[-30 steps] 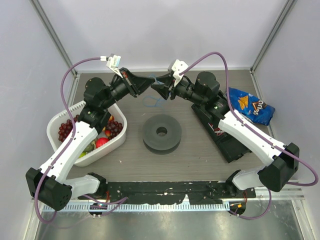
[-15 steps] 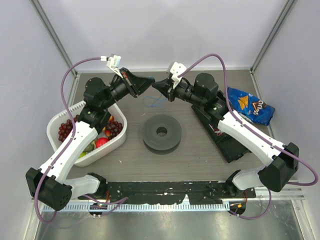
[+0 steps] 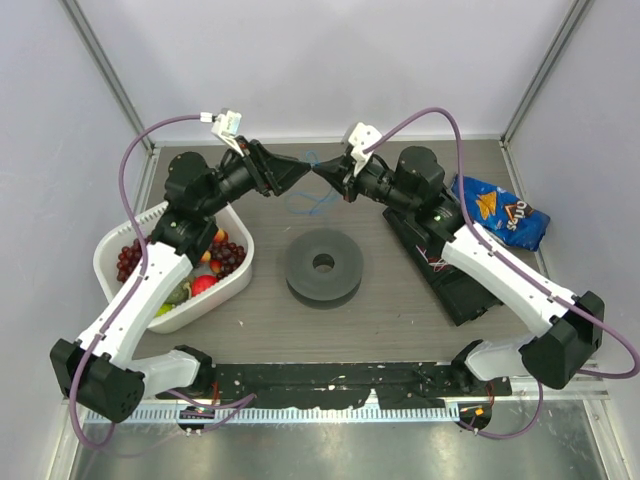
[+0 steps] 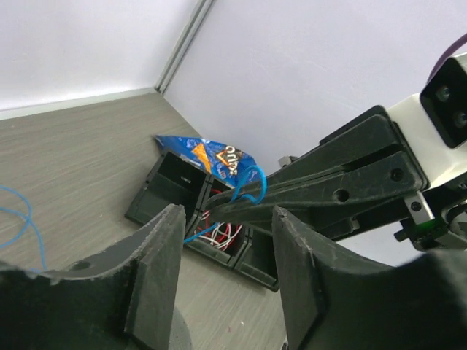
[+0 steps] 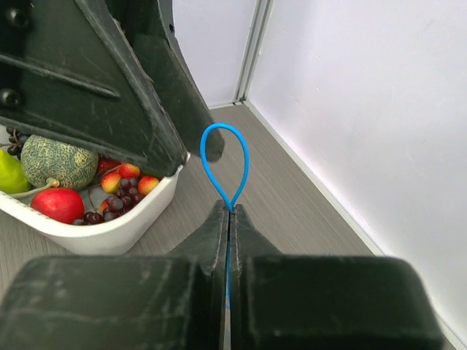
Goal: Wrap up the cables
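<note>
right claw clamped on a blue loop, left claw standing apart

in the overhead view the two arms meet tip to tip at the upper middle of the frame, over the far part of the counter [image 3: 380, 320]. the right claw [image 5: 228, 215] is pressed together on the blue cable [image 5: 226, 164]. its wrist view shows a small teardrop loop standing up out of the closed tips at the centre of the frame.

the left claw [image 4: 230, 215] is apart, its two fingers framing the lower middle of its own wrist view. the tip of the right claw, with the loop, shows in the gap between them. whether the left fingers touch the cable i cannot tell.

the rest of the cable lies as loose strands on the counter just below the claws in the overhead view, above a black round spool [image 3: 322, 265] at the middle. a white basket [image 3: 104, 265] of fruit sits at the left, partly under the left arm. a black box [image 3: 460, 295] lies under the right arm at the right, with a blue chip bag [image 3: 500, 210] beside it at the upper right.
</note>
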